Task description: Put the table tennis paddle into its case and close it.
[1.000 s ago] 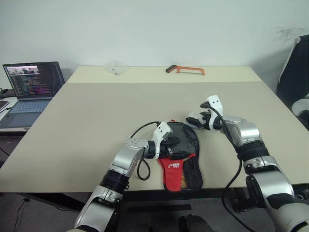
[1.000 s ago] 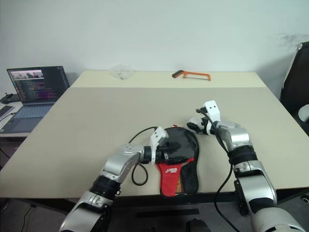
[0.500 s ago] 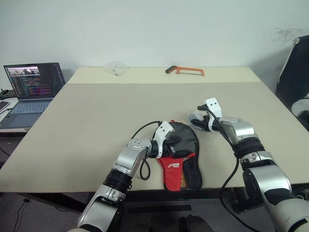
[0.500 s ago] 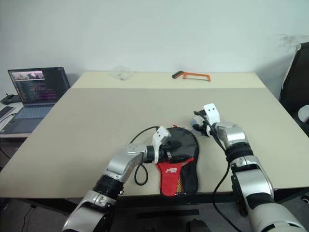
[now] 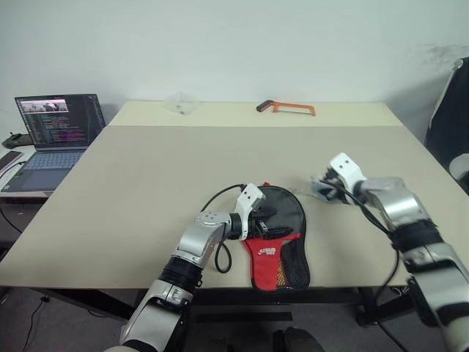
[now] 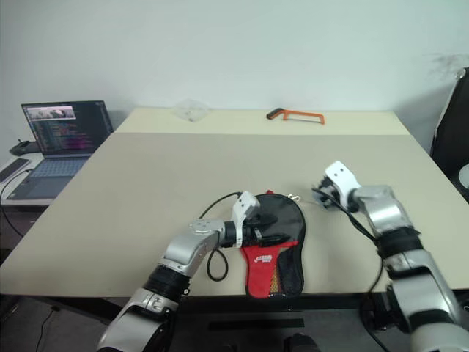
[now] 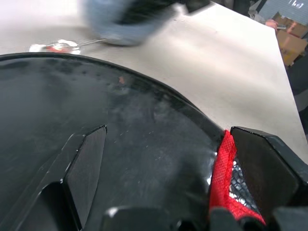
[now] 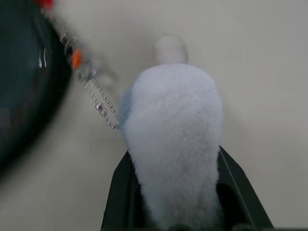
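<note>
1. the case [image 5: 277,235] lies flat near the table's [image 5: 146,169] near edge, rounded dark top toward the far side and red logo part toward the near side. a glossy black face fills the round part, which i judge to be the table tennis paddle [image 7: 96,120] sitting inside.
2. the left gripper [image 5: 265,222] rests over the case from its left side, jaws wide apart. one finger [image 7: 86,163] lies on the black face and the other at the red mesh edge. this looks like a pin that keeps the pouch from sliding.
3. the plush charm [image 8: 171,139] is held off the table just right of the case's far end, joined to it by a small beaded chain [image 8: 94,91].
4. the right gripper [image 5: 327,188] has its jaws clamped on the plush charm. pulling on the charm is probably how the zip gets drawn round, so closing seems to be the step in hand.
5. farther out, an orange-handled saw [image 5: 286,107] and a clear plastic thing [image 5: 178,103] sit at the far edge, well apart from the work. a laptop [image 5: 51,136] stands off to the left.
</note>
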Controlling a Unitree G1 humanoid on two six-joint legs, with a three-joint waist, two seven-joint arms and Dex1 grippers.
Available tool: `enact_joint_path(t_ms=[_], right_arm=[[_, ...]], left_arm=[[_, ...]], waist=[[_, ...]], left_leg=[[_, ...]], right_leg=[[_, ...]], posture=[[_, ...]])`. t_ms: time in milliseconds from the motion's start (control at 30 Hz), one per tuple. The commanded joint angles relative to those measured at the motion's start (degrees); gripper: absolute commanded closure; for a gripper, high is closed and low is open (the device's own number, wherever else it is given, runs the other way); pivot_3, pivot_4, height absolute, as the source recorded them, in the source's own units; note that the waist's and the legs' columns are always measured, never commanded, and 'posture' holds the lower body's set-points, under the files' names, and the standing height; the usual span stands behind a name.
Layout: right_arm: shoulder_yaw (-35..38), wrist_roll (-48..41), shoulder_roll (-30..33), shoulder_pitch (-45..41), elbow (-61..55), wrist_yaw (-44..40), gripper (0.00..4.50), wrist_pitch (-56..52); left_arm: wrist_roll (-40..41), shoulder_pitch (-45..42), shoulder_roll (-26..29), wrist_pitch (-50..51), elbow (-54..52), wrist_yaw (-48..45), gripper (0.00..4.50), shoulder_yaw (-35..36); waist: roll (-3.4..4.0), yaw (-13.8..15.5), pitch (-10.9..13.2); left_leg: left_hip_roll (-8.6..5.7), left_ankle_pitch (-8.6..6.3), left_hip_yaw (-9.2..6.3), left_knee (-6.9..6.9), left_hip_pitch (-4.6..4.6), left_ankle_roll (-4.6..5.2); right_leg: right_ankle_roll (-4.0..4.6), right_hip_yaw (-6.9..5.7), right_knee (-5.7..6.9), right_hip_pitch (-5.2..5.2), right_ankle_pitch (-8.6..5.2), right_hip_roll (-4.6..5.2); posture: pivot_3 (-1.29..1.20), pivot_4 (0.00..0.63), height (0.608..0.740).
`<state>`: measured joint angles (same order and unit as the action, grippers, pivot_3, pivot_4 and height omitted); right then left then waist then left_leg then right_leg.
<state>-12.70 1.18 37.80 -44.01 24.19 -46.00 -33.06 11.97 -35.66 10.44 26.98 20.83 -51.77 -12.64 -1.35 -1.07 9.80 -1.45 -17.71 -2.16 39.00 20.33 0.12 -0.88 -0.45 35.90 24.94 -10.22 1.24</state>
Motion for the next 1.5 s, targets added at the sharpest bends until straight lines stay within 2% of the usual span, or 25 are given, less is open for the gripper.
enact_joint_path(t_ms=[33, 200, 367, 500, 600, 833, 1200, 1300, 1500], right_arm=[[-0.8, 1.5, 3.7, 1.6, -6.7, -3.2, 3.9, -1.0], [-1.9, 0.4, 15.2, 9.7, -20.4, -14.8, 3.95, 3.3], [0.3, -3.5, 23.8, 17.1, -29.8, -24.8, 3.95, 10.5], [2.8, -8.4, 30.4, 24.3, -37.6, -32.2, 3.95, 11.7], [5.2, -14.5, 29.1, 27.0, -43.3, -32.5, 3.96, 7.8], [7.2, -22.7, 31.6, 35.1, -56.0, -34.9, 3.97, 3.3], [3.5, -23.7, 32.8, 48.4, -68.1, -33.1, 3.98, 2.1], [4.1, -22.5, 31.9, 45.3, -64.6, -31.3, 3.98, 1.5], [6.5, -21.5, 27.5, 31.5, -51.6, -27.6, 3.98, 1.6]], left_arm=[[-1.6, 1.4, 1.2, 1.7, 3.8, 1.1, 0.0, -0.5], [-2.1, -0.4, 1.3, 1.0, 6.0, 1.0, 0.0, -0.9], [-2.5, -1.2, 1.3, 0.4, 7.5, 1.0, 0.0, -1.4], [-2.8, -2.3, 0.8, 0.1, 9.3, 1.5, 0.0, -1.5], [-3.1, -2.7, 0.3, 0.1, 9.9, 1.4, 0.0, -1.7], [-4.1, -3.3, 0.2, 0.4, 12.1, 2.0, 0.0, -1.8], [-4.6, -3.1, 0.0, 1.6, 11.6, 1.5, 0.0, -3.0], [-4.6, -3.4, 0.0, 1.5, 11.9, 1.4, 0.0, -3.0], [-3.5, -3.9, 0.1, 0.3, 10.5, -0.4, 0.0, -2.0]], waist=[[0.04, 0.0, 0.0], [0.08, 0.5, 0.0], [0.09, 0.6, 0.0], [0.1, 0.8, 0.0], [0.09, 0.9, 0.0], [0.11, 1.2, -0.1], [0.09, 1.1, -0.1], [0.09, 1.1, -0.1], [0.01, 1.0, -0.1]], left_leg=[[0.0, 0.0, 0.0, 0.0, -0.03, 0.0], [0.01, 0.01, -0.19, -0.02, -0.52, 0.03], [0.06, 0.0, -0.21, -0.09, -0.51, 0.03], [0.05, 0.0, -0.23, -0.1, -0.49, 0.02], [0.06, -0.01, -0.24, -0.11, -0.49, 0.02], [0.06, -0.02, -0.48, -0.12, -0.43, 0.01], [0.13, -0.04, -0.49, -0.15, -0.49, -0.02], [0.13, -0.05, -0.5, -0.15, -0.48, -0.03], [0.13, -0.04, -0.38, -0.1, -0.53, -0.02]], right_leg=[[-0.04, 0.0, 0.0, -0.05, -0.03, -0.01], [-0.02, -0.18, -0.15, -0.71, -0.31, -0.06], [-0.1, -0.23, -0.45, -0.81, -0.3, -0.08], [-0.13, -0.22, -0.56, -0.81, -0.28, -0.07], [-0.14, -0.23, -0.61, -0.88, -0.27, -0.07], [-0.15, -0.27, -0.81, -0.91, -0.27, -0.07], [0.06, -0.35, -0.86, -1.15, -0.42, -0.04], [0.11, -0.36, -0.87, -1.17, -0.47, -0.04], [0.13, -0.34, -0.89, -1.19, -0.48, -0.04]], posture=[[0.0, 0.15, 0.74], [0.0, 0.15, 0.74], [0.0, 0.15, 0.74], [0.0, 0.15, 0.74], [0.0, 0.15, 0.74], [0.0, 0.15, 0.74], [0.0, 0.15, 0.74], [0.0, 0.15, 0.74], [0.0, 0.15, 0.74]])
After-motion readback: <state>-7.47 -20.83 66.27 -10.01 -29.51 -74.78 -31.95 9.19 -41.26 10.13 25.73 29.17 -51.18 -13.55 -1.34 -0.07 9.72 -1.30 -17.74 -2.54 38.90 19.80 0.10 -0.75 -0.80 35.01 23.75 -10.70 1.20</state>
